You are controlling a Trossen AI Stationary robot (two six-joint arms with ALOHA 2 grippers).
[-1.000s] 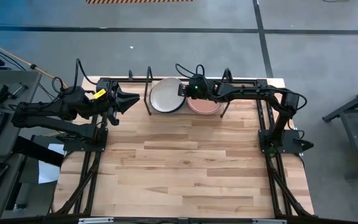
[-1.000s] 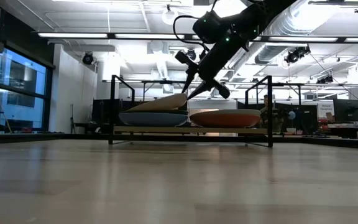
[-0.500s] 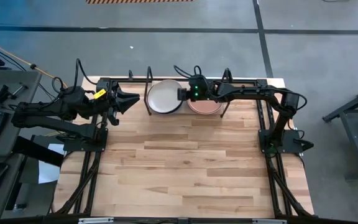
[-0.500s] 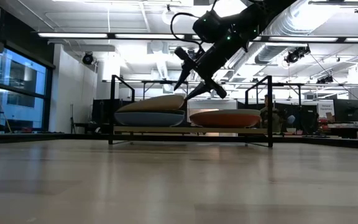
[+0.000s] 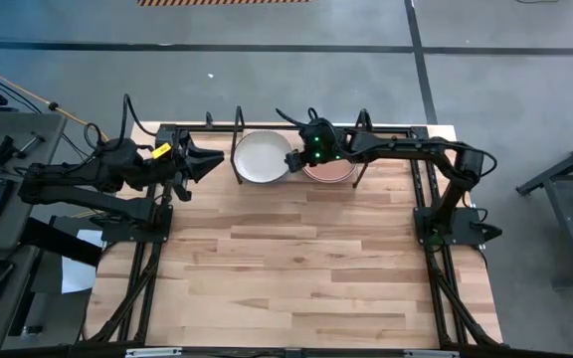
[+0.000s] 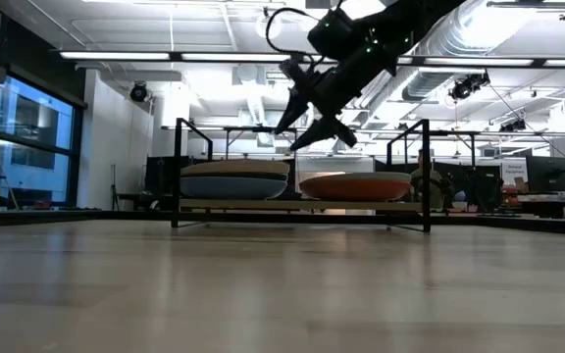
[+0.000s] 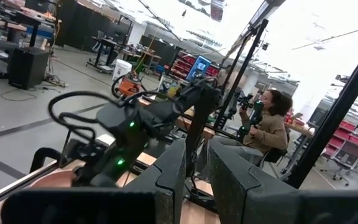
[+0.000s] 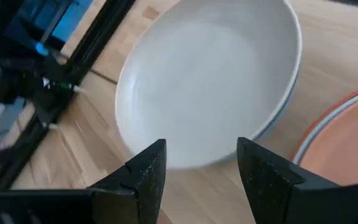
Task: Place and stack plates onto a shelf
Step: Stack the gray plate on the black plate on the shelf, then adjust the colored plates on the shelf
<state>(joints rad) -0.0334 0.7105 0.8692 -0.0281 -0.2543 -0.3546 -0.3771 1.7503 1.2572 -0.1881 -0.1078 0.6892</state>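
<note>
The round, shallow, matte cream plate [image 5: 263, 158] is now lying flat on top of the stack in the left half of the small light-wood shelf with the thin black metal frame [image 6: 302, 205]; a second ago it was tilted, one edge held up by the right gripper [image 6: 307, 106]. That gripper is now standing clear above the shelf with its fingers spread and nothing between them, having let go and lifted away. In the low view the cream plate is sitting level on a blue plate [image 6: 233, 186], and in the right wrist view a thin blue rim is showing under the cream one. Just beside it, in the right half of the shelf, a second stack is resting with a terracotta pink plate [image 5: 331, 171] on top and a coral red plate [image 6: 356, 186] visible from the side.

The left gripper [image 5: 210, 158] is waiting at the table's far left corner, near the shelf's end, its fingers nearly together on nothing.

No plates are showing on the bare butcher-block tabletop [image 5: 296, 259], so the release appears to be finishing the stacking; how many plates each stack holds cannot be told
</note>
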